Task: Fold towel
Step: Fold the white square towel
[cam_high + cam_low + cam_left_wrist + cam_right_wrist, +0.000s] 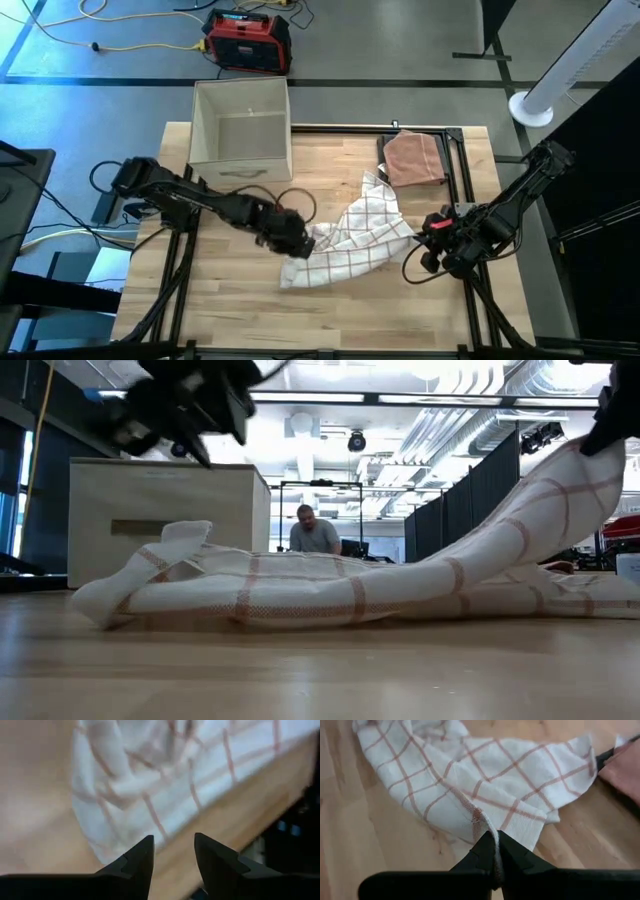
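A white towel with red checks lies crumpled mid-table. Its left end rests on the wood, while its right part rises off the table. My right gripper is shut on that raised right end, toward the table's right side. My left gripper hovers open just above the towel's left end, with nothing between its fingers. In the low view it shows high above the cloth. My right gripper pinches a bunched ridge of the towel's right end between its two fingers. The fingers come from the table's right side, slanting down. That end is lifted off the table and the cloth slopes up to the fingers, while the rest lies on the wood.
An open beige box stands at the far left of the table. A folded pink-brown cloth lies on a dark tray at the far right. Bare wood shows along the near edge. A person sits in the room beyond.
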Action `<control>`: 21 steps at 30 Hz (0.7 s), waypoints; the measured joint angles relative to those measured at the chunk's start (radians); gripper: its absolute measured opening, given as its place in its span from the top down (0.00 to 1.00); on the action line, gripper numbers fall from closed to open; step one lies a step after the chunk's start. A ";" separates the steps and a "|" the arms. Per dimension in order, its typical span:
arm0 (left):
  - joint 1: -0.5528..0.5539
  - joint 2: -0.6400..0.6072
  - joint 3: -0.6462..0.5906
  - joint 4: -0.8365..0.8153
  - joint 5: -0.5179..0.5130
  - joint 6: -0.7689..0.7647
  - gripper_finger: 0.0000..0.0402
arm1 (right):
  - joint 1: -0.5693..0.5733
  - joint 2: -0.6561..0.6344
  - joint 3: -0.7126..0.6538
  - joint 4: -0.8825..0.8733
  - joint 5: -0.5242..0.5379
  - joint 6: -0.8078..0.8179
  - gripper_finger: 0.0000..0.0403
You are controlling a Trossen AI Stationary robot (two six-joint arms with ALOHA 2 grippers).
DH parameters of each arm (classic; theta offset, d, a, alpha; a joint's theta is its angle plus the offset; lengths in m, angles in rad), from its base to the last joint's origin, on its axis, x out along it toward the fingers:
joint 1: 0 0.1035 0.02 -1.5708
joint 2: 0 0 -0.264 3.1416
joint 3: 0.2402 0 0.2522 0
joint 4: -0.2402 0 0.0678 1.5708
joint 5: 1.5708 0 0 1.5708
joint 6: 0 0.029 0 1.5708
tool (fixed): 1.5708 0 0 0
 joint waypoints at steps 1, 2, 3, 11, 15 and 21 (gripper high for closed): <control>-0.018 0.000 0.000 0.000 -0.011 -0.062 0.67 | 0.000 0.000 0.000 0.001 0.015 -0.001 1.00; -0.035 0.000 0.000 0.000 -0.031 -0.128 0.67 | 0.000 0.001 0.000 0.002 0.023 -0.001 1.00; -0.054 0.000 0.000 0.000 -0.064 -0.199 0.67 | 0.000 0.002 0.000 0.004 0.026 -0.001 1.00; -0.182 0.022 0.000 -0.062 -0.217 -0.723 0.67 | 0.001 0.006 0.000 0.030 0.107 -0.036 1.00; -0.176 0.062 -0.001 -0.040 -0.157 -0.740 0.67 | 0.001 0.007 0.000 0.045 0.200 -0.041 1.00; -0.138 0.079 -0.001 -0.039 -0.153 -0.737 0.67 | 0.001 0.007 0.000 0.047 0.218 -0.061 1.00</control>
